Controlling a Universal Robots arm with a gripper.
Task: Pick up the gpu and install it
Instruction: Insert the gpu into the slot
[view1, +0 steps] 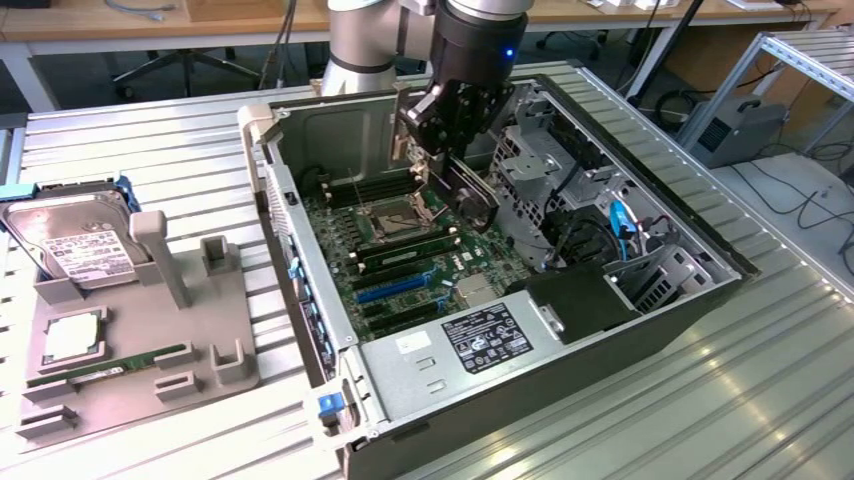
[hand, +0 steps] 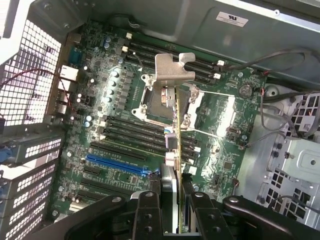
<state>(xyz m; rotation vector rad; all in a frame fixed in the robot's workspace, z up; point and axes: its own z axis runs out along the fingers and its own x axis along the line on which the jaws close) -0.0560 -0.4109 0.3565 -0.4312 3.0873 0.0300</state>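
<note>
The gpu (view1: 470, 192) hangs inside the open computer case (view1: 274, 190), over the motherboard (view1: 400, 262), with my gripper (view1: 447, 150) shut on its top edge. In the wrist view the gpu (hand: 178, 145) appears edge-on as a thin blade between my two black fingers (hand: 148, 212). Its silver bracket (hand: 172, 70) is at the far end, above the CPU socket (hand: 157, 100). My gripper (hand: 176, 202) grips the card well above the board. The blue slot (hand: 117, 164) lies off to one side of the card, apart from it.
A grey fixture (view1: 174, 350) at the exterior view's left carries a silver hard drive (view1: 80, 245), a CPU (view1: 70, 340) and a green RAM stick (view1: 127, 362). Inside the case are the power supply (view1: 487, 338), a drive cage (view1: 534, 165) and loose cables (view1: 621, 225).
</note>
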